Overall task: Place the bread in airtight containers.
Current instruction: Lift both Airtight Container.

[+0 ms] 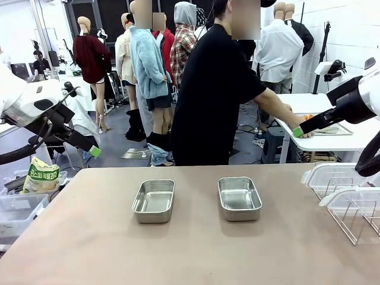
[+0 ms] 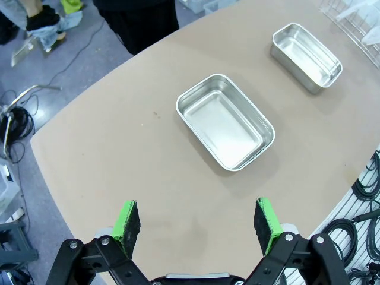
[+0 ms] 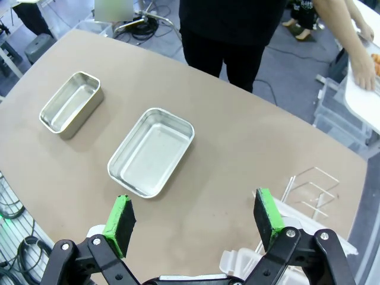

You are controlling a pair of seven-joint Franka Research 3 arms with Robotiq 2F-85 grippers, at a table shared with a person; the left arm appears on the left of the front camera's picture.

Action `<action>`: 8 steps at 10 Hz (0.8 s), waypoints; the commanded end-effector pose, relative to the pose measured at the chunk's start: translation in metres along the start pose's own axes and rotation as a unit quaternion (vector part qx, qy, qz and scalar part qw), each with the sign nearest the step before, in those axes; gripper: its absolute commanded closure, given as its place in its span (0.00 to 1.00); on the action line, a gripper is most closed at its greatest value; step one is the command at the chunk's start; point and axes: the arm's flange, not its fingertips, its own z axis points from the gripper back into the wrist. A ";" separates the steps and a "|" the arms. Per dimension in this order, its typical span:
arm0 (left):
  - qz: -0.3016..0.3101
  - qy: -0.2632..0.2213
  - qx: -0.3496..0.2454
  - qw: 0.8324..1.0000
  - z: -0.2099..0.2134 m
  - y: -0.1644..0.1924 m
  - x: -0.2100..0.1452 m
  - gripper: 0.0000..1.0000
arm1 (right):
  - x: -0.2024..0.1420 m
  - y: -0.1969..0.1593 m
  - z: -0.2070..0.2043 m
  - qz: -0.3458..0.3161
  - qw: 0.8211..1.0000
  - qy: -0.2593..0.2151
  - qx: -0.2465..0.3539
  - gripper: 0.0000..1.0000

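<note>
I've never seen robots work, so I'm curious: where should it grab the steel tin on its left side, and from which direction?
Probably by one long wall, from straight above. The left tin lies flat, open and empty, so the open left gripper could drop one finger inside and one outside that thin upright wall. Its low, smooth sides offer little hold from the side.

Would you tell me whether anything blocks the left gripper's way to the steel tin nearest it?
Nothing visible does: bare tabletop lies between the left gripper and the nearer tin, which sits lidless and empty. The other tin stands apart, farther off.
</note>
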 end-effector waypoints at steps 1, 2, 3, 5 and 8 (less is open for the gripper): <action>0.001 0.000 -0.005 1.000 0.000 0.001 -0.001 0.00 | 0.000 0.000 -0.001 -0.005 1.000 -0.003 0.004 0.00; 0.001 0.000 -0.005 1.000 0.000 0.001 -0.001 0.00 | 0.000 0.000 -0.001 -0.005 1.000 -0.003 0.004 0.00; 0.001 0.000 -0.005 1.000 0.000 0.001 -0.001 0.00 | 0.000 0.000 -0.001 -0.005 1.000 -0.003 0.004 0.00; 0.001 0.000 -0.005 1.000 0.000 0.001 -0.001 0.00 | 0.000 0.000 -0.001 -0.005 1.000 -0.003 0.004 0.00; 0.001 0.000 -0.005 1.000 0.000 0.001 -0.001 0.00 | 0.000 0.000 -0.001 -0.005 1.000 -0.003 0.004 0.00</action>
